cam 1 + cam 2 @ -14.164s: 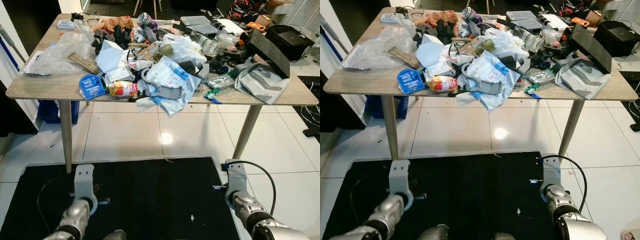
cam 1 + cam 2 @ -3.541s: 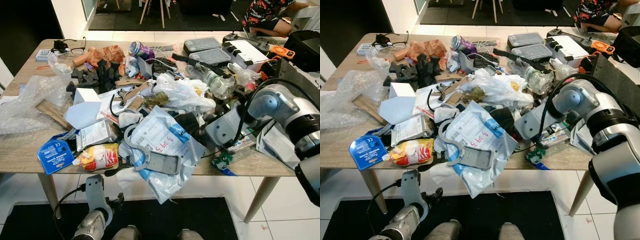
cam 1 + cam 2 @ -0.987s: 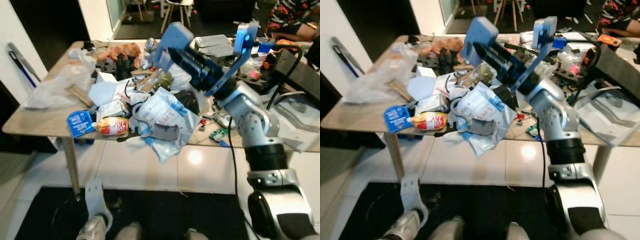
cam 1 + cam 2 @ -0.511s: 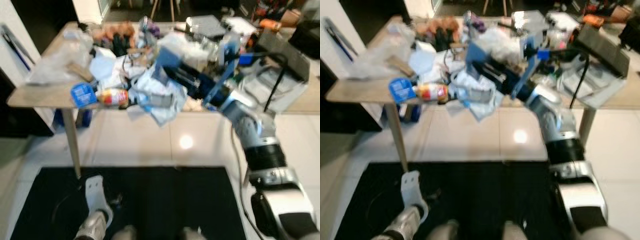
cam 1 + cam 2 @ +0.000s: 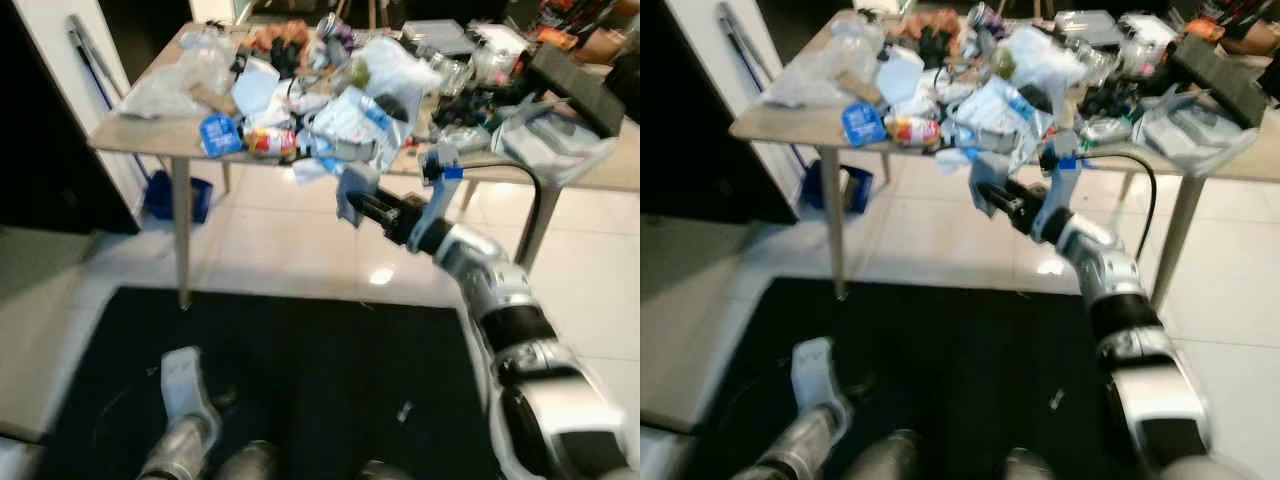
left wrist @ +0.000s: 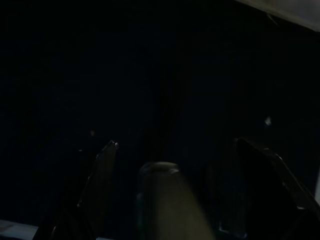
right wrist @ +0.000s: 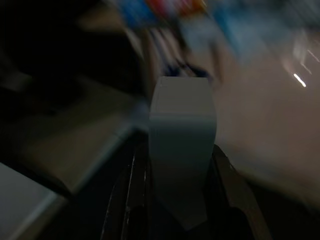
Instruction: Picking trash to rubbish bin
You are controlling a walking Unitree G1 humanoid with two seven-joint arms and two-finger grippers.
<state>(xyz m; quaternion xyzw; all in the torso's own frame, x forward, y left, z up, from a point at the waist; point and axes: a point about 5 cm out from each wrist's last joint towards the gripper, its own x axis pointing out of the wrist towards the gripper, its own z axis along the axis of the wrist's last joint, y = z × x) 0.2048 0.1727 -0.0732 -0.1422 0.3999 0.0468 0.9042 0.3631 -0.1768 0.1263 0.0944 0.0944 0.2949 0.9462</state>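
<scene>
The right gripper (image 5: 352, 196) was clamped on a small pale-blue box (image 7: 182, 135), held out in front of the robot at about table height, just off the near edge of the wooden table (image 5: 140, 142) and over the white tiled floor (image 5: 270, 235). In the right wrist view the box stood between the two black fingers (image 7: 131, 192), its long axis running along them and poking well past their tips. The left gripper (image 6: 172, 192) hung low beside the robot's leg over the black mat (image 5: 300, 370), its fingers spread apart with nothing between them. The table was heaped with wrappers, plastic bags and other litter (image 5: 345, 115). I could make out no rubbish bin for certain; a blue container (image 5: 168, 197) sat under the table's left end, but whether it was the bin I could not tell. If it was, it lay to the robot's left of the held box and lower, so I judged the right arm would have to carry the box across and down.
</scene>
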